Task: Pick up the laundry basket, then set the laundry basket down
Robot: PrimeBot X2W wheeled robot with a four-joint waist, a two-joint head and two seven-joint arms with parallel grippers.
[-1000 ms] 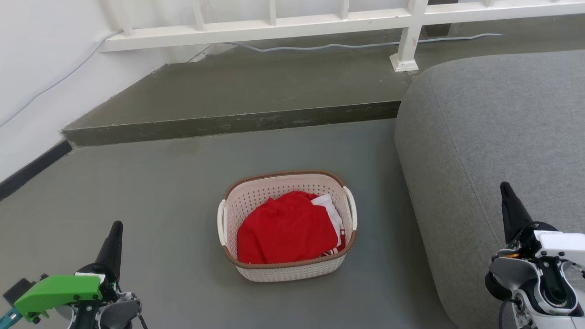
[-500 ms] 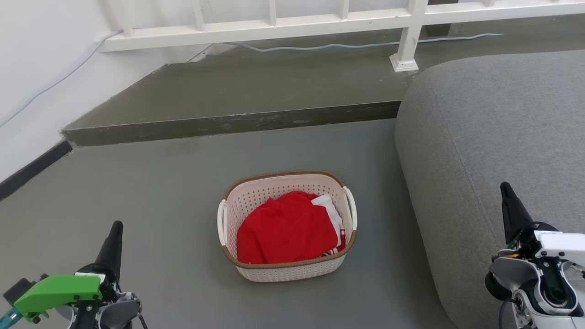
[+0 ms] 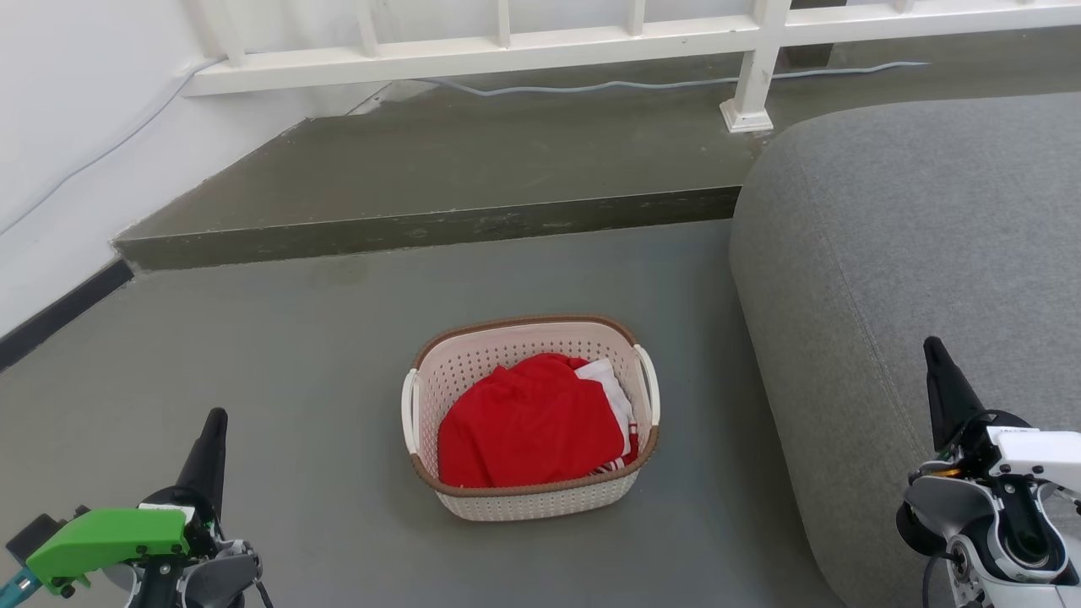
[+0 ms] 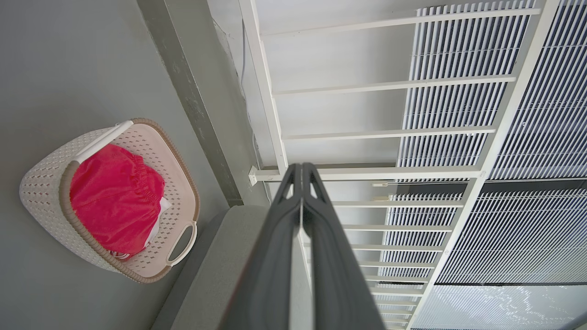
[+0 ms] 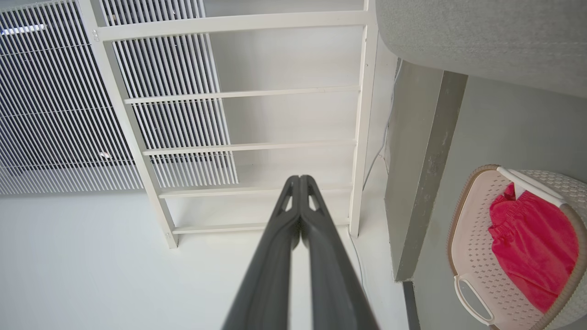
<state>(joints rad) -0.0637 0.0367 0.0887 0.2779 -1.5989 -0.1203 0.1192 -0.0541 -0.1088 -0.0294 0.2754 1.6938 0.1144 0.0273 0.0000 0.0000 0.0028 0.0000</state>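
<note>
The laundry basket (image 3: 473, 371), cream-white and perforated with a brown rim and white side handles, stands on the grey floor in the middle of the head view. Red and white cloth lies inside it. The left wrist view has the laundry basket (image 4: 46, 169) at its left, and the right wrist view has the laundry basket (image 5: 472, 238) at its lower right. My left gripper (image 3: 215, 416) is shut and empty, low at the left, well apart from the basket. My right gripper (image 3: 931, 344) is shut and empty at the lower right, in front of the sofa. Both pairs of fingers press together, left gripper (image 4: 300, 167), right gripper (image 5: 299, 178).
A grey sofa (image 3: 912, 253) fills the right side, close to the basket's right handle. Beyond the basket a raised step (image 3: 422, 228) crosses the floor, with a white railing (image 3: 507, 42) and a cable behind it. A white wall (image 3: 59, 127) runs along the left.
</note>
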